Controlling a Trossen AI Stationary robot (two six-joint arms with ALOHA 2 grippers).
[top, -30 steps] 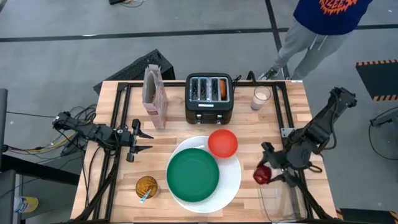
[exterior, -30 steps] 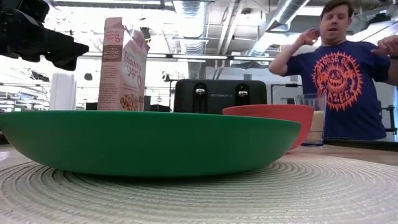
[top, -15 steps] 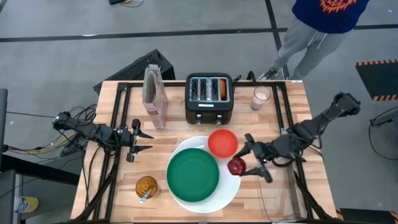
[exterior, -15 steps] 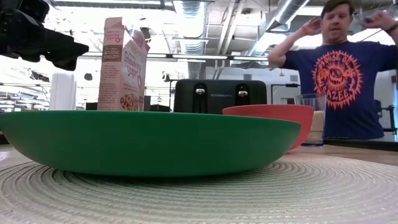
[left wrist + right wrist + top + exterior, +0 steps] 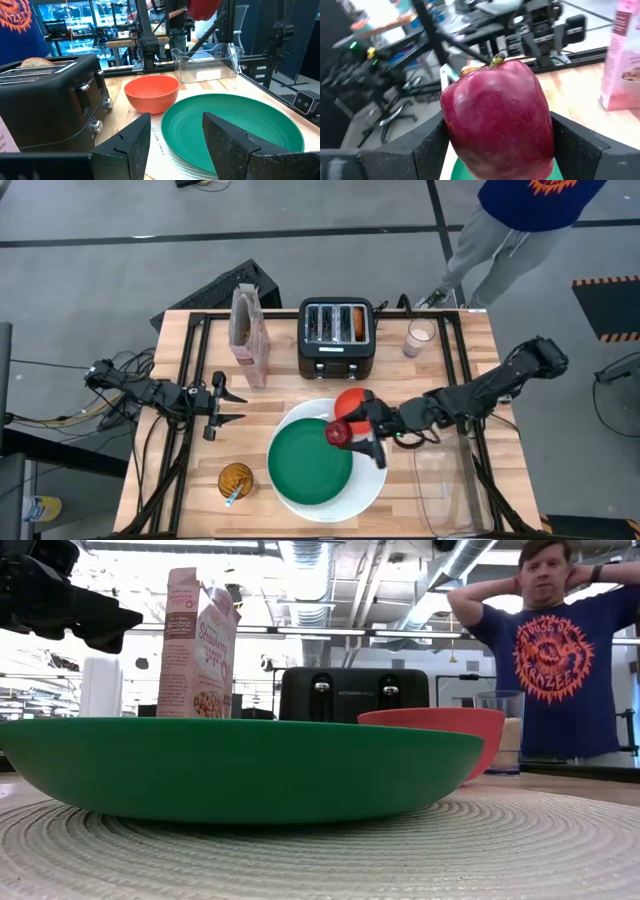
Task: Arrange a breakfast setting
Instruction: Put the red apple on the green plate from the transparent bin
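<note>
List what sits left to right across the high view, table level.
Left tool → cereal box → green plate → red fruit in right tool → glass.

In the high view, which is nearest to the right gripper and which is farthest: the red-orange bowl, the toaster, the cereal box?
From the right gripper, holding the red fruit:
1. Red-orange bowl, just beside it, toward the table's back.
2. Toaster, at the back edge.
3. Cereal box, back left.

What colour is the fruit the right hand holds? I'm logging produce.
Deep red; the apple shows best in the right wrist view, clamped in the right hand.
</note>
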